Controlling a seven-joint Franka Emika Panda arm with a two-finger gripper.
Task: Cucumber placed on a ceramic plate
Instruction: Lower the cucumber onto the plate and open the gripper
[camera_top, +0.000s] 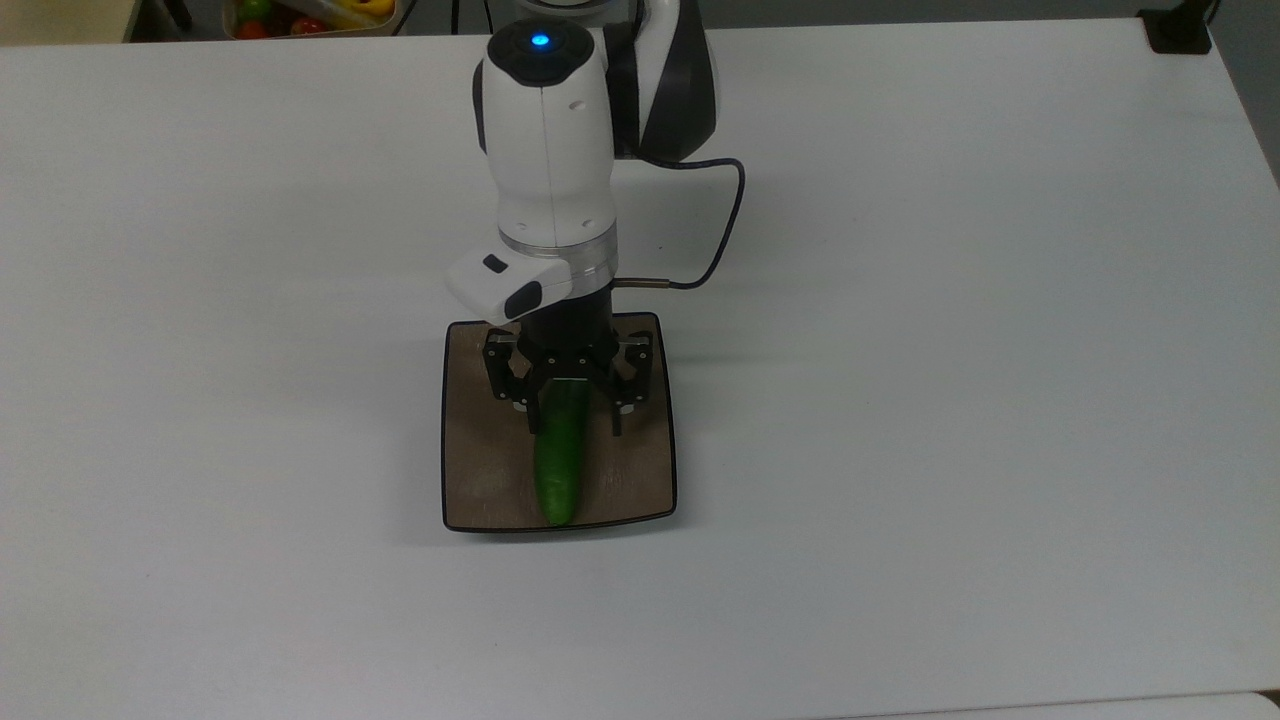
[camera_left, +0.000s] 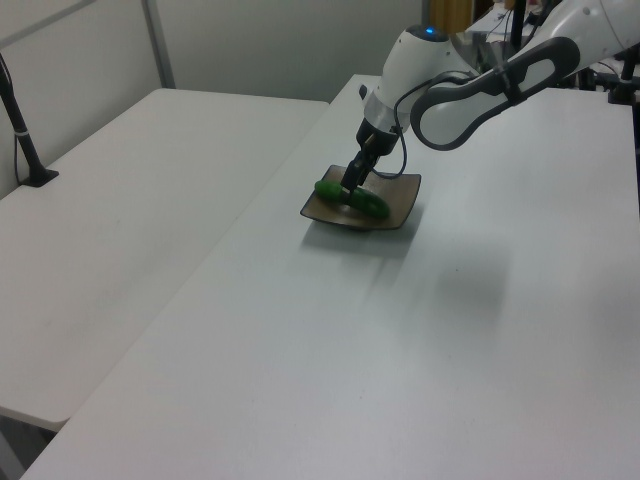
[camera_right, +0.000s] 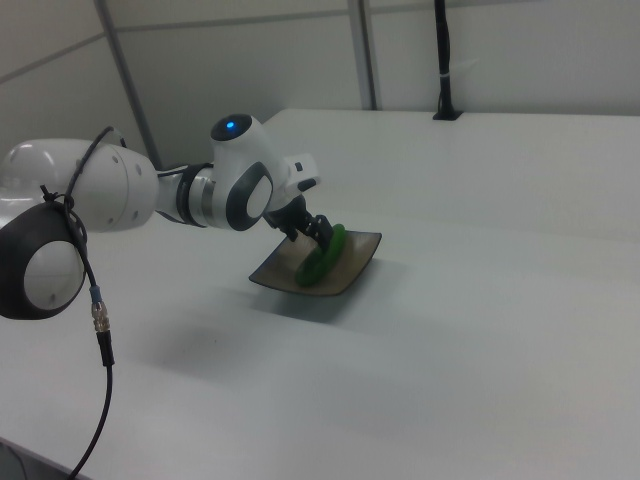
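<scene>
Placing step, near its end. Gripper (camera_top: 570, 410) sits low over the ceramic plate (camera_top: 480, 480), fingers spread a little to either side of the cucumber (camera_top: 558, 470), with a gap showing on the top view's right finger; the grip looks released or close to it, though contact on the other finger cannot be ruled out. Cucumber lies lengthwise down the plate, one end under the gripper, the other reaching the plate's near rim at the bottom of the top view, perhaps just overlapping it. In the left view the cucumber (camera_left: 352, 196) appears flat on the plate (camera_left: 400, 205), gripper (camera_left: 349, 190) touching or just above its middle. The right view shows the same: cucumber (camera_right: 322, 256) lying on the brown plate (camera_right: 352, 272), arm angled down onto it from the right view's left. Plate rests on the white surface (camera_top: 950, 350), well away from its edges. A bin of coloured produce (camera_top: 300, 15) sits beyond the far edge, uninvolved. Judgement: the cucumber is delivered; what remains is a clean release and retreat. Next move calls for opening fully and lifting straight up, so the fingers do not drag or roll the cucumber. Risk: its smooth round body, lying close to the rim, may roll off the shallow plate if nudged.
</scene>
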